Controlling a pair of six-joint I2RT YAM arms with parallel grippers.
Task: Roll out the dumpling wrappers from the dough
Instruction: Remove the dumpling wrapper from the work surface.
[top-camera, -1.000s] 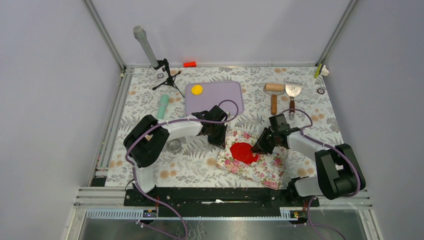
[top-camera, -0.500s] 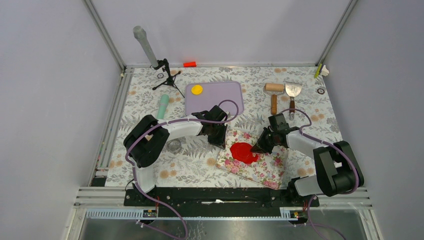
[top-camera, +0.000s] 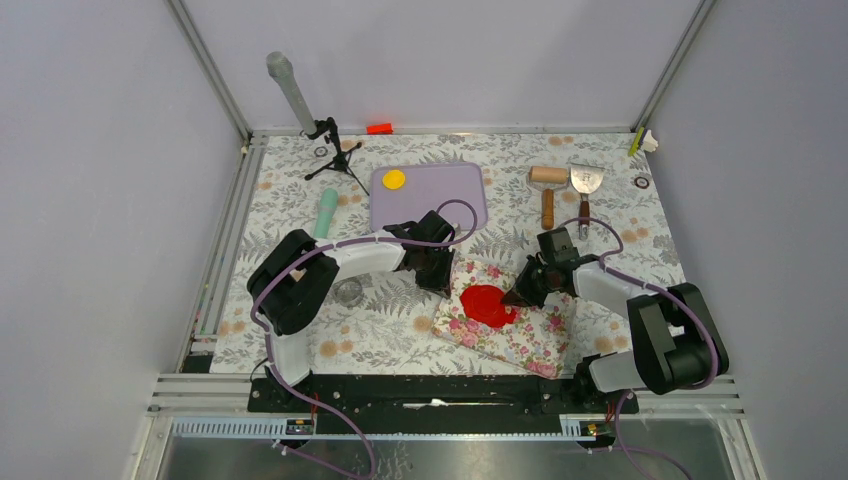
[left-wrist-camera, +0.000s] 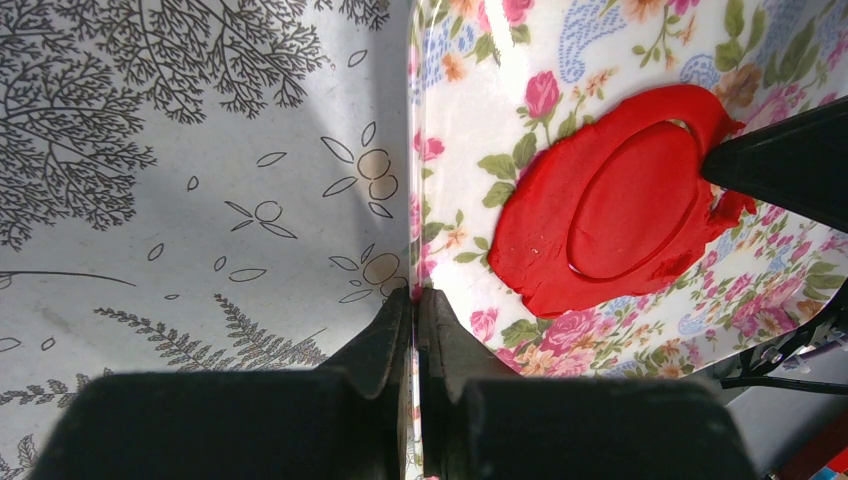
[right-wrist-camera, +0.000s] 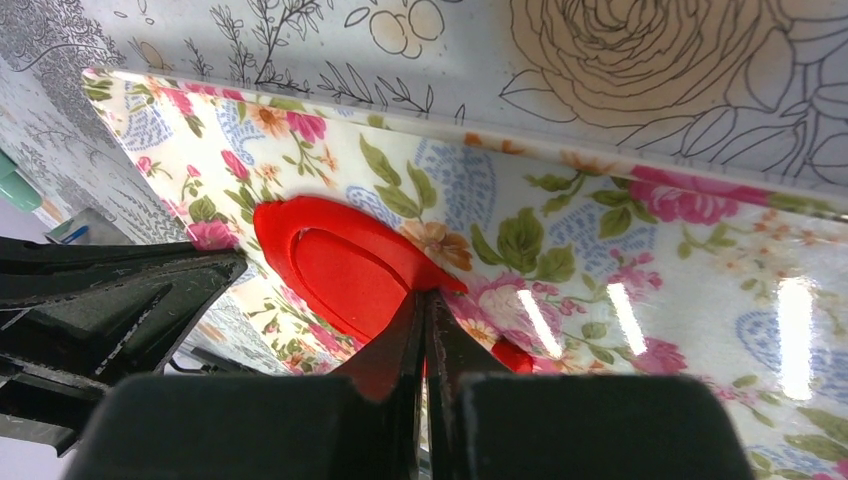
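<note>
My right pincer (right-wrist-camera: 425, 300) pinches the flat red clay sheet (right-wrist-camera: 282, 225), left pincer (left-wrist-camera: 414, 300) the floral mat (left-wrist-camera: 480, 90); hasty peeling could tear the stamped round disc (left-wrist-camera: 630, 200).

The left hand (top-camera: 443, 283) and right hand (top-camera: 514, 297) closely flank the dough (top-camera: 485, 304).
</note>
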